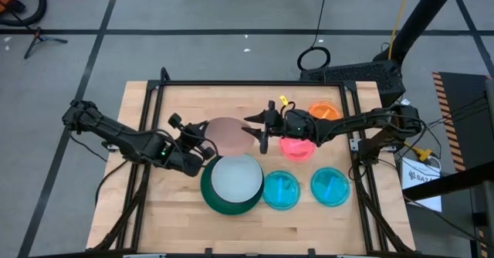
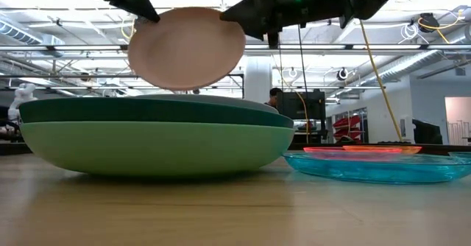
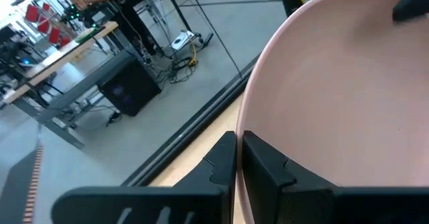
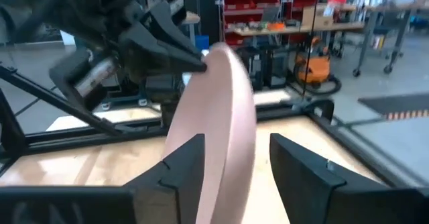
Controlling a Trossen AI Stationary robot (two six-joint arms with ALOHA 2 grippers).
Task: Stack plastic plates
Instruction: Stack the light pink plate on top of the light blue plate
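My left gripper (image 1: 205,144) is shut on a salmon pink plate (image 1: 228,136) and holds it in the air over the far middle of the table, tilted on edge (image 2: 188,47). My right gripper (image 1: 257,132) is open at the plate's opposite side, with one finger on either side of the rim (image 4: 234,110). Below and nearer stands a stack (image 1: 231,182): a light green plate (image 2: 154,146) at the bottom, a dark green one (image 2: 147,110) in it, and a pale blue one (image 1: 235,177) on top. My left gripper (image 3: 239,160) pinches the salmon plate's rim (image 3: 249,127) on the side toward the table's left, one finger on the inner face and one on the outer. The plate is lifted clear and stands tilted on edge. My right gripper: I cannot tell whether a finger (image 4: 188,160) touches the rim.
Two translucent blue plates (image 1: 282,190) (image 1: 330,186) lie side by side on the table right of the stack. A hot pink plate (image 1: 297,147) and a bright orange one (image 1: 325,110) lie under and beyond my right arm. The table's near strip is bare wood (image 1: 255,231).
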